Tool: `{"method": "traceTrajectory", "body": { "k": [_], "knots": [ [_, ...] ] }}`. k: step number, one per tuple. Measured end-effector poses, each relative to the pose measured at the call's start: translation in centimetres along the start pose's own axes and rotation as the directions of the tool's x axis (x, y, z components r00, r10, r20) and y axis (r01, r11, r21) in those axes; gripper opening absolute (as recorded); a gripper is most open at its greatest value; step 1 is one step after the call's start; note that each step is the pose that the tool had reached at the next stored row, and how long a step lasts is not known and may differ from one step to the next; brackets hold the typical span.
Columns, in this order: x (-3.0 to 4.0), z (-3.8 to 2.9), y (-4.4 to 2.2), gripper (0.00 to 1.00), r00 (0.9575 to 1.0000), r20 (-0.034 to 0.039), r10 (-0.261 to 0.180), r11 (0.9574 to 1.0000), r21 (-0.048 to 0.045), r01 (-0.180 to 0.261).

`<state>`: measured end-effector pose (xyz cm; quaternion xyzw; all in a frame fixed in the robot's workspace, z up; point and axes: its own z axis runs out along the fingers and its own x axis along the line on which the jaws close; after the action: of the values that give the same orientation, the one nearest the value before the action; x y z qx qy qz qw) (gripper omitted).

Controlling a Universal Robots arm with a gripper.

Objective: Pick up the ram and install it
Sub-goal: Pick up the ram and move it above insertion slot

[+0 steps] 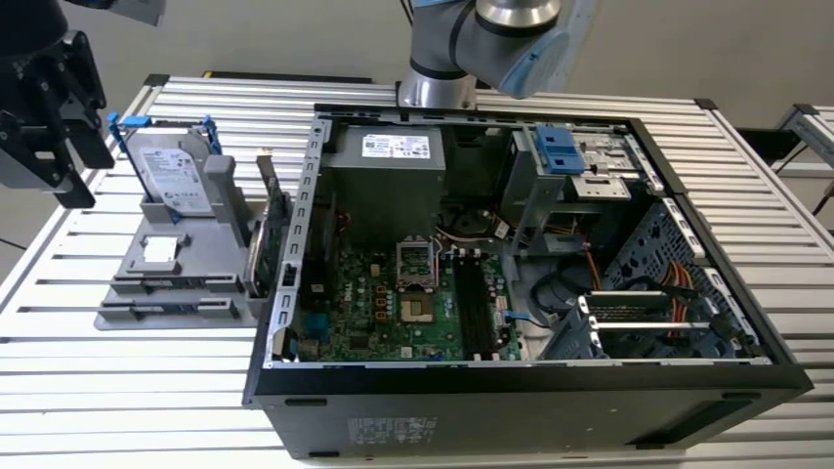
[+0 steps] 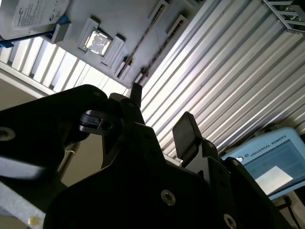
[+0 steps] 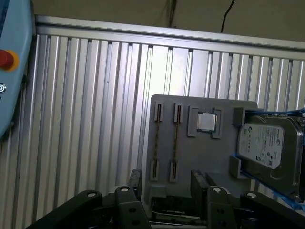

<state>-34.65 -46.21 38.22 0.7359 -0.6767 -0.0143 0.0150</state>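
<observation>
Evidently pre-grasp: pincer empty, ram not yet taken

Step in hand is judged to be the approach for the pick-up. Nothing of the install is seen done.

Pincer [image 2: 162, 109]: held in the air over the table [image 1: 78, 391], at the exterior view's left, near the far end of the holder [image 3: 209, 152] and clear of it. Jaws are noted as spread wide. In the second wrist view the fingers [image 2: 187, 130] stand well apart, and table ribs are seen through the gap. Nothing is gripped and nothing is touched.

Holder: a grey block laid on the table just left of the open case [image 1: 521, 391]. A hard drive [image 3: 267, 143] is stood at its far end. Two long slots are cut toward its near end.

Ram [image 3: 175, 143]: in the first wrist view a thin dark strip is seen edge-on in one of those slots, and this is taken to be the stick. Its colour and chips cannot be made out from above. Whether the other slot is filled cannot be told.

What a grasp would call for, as judged:
- The pincer is to be brought over the slot.
- The jaws are to be squared to the stick's flat faces and centred along its length.
- The jaws are to be closed lightly on the upper edge.
- A straight lift is needed, so that the thin board is not levered against the slot's end posts.
</observation>
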Motion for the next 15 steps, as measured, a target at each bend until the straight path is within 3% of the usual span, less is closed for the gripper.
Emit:
{"method": "traceTrajectory", "body": {
  "k": [15],
  "knots": [
    [0.01, 0.92, -0.18, 1.0, 1.0, -0.0004, 0.0, 1.0, 0.0, 0.0]
  ]
}}
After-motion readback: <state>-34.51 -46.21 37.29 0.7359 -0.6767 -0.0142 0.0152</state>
